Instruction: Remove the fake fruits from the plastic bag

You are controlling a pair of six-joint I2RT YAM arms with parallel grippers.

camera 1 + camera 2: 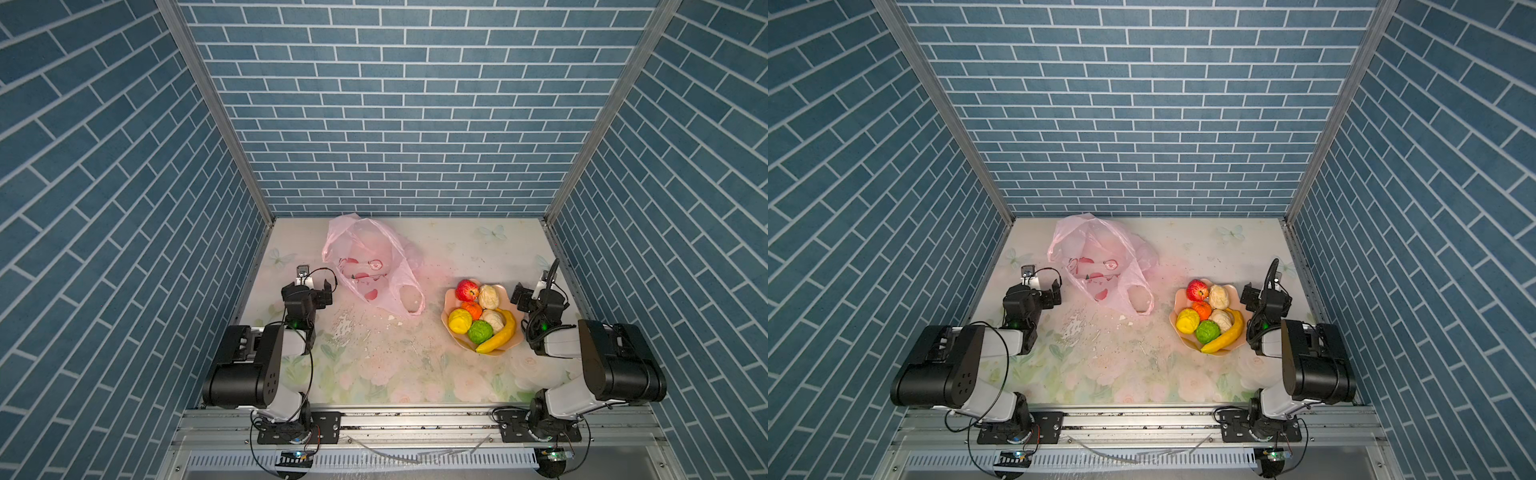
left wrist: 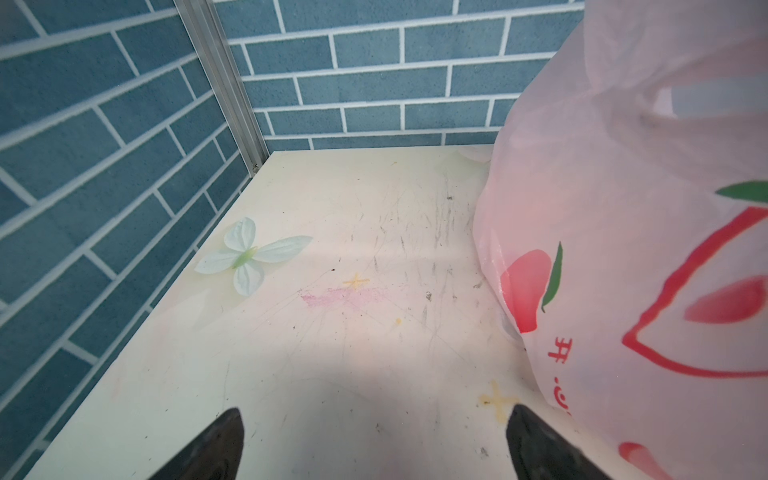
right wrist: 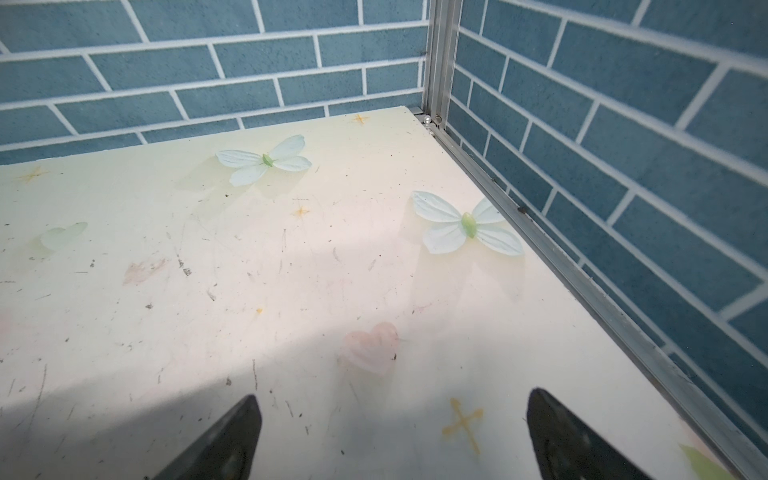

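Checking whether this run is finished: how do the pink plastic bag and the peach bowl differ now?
The bag lies slack and crumpled at the far left; the bowl sits upright at the right. No fruit shows in the bag, only printed shapes; the bowl holds seven fruits. The bag is thin and see-through; the bowl is opaque with a scalloped rim. Both are pinkish and rest on the table.

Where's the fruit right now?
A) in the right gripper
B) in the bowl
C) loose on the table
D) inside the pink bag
B: all seven fruits sit piled in the bowl, and the bag lies apart from it on the table.
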